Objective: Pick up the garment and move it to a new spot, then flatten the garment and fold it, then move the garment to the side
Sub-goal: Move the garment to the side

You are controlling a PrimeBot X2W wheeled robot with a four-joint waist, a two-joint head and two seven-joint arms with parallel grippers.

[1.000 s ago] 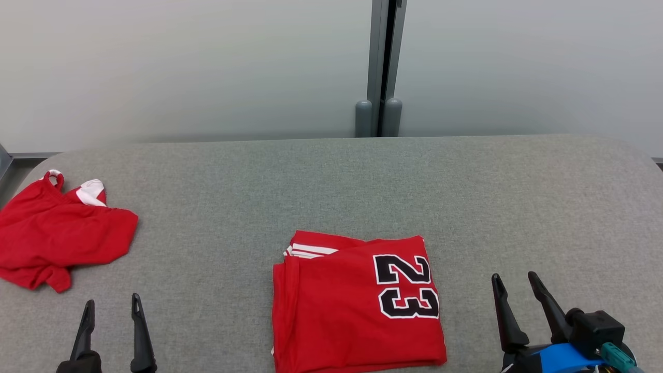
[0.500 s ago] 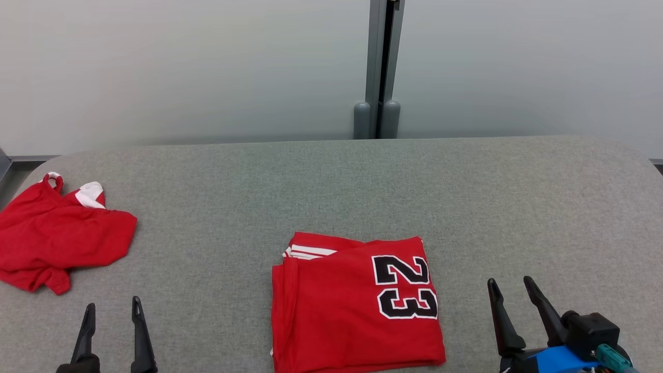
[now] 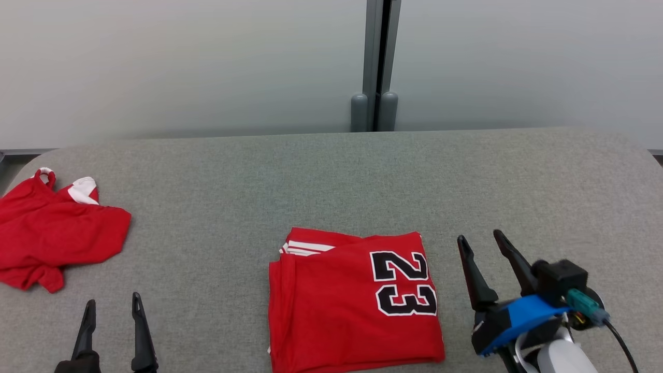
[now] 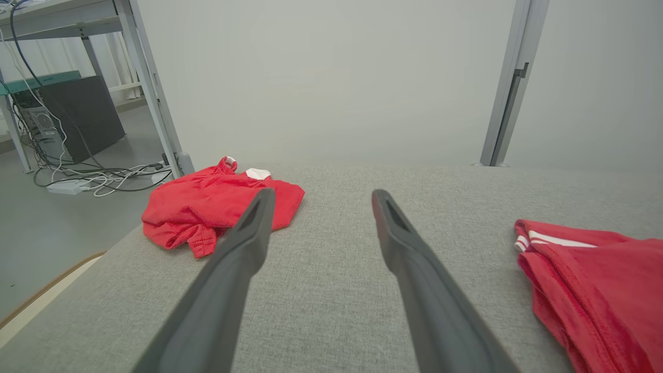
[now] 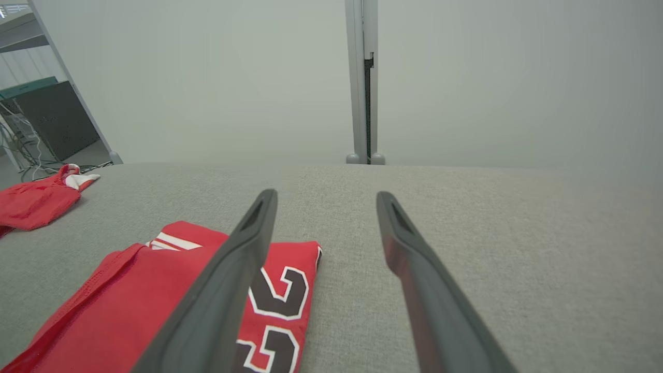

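Red garment (image 3: 336,316) lies folded — its near edge seemingly cut off.

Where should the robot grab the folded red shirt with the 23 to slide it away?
Probably the right edge, beside the 23, coming in low from the right. The folded shirt lies flat; that edge looks neat, while the left edge shows loose layers. The open right gripper is just beside it.

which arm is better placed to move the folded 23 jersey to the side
Right, probably. The right gripper hangs just beside the right edge of the folded jersey, jaws open and empty. The left gripper, also open, sits farther off, with bare table between.
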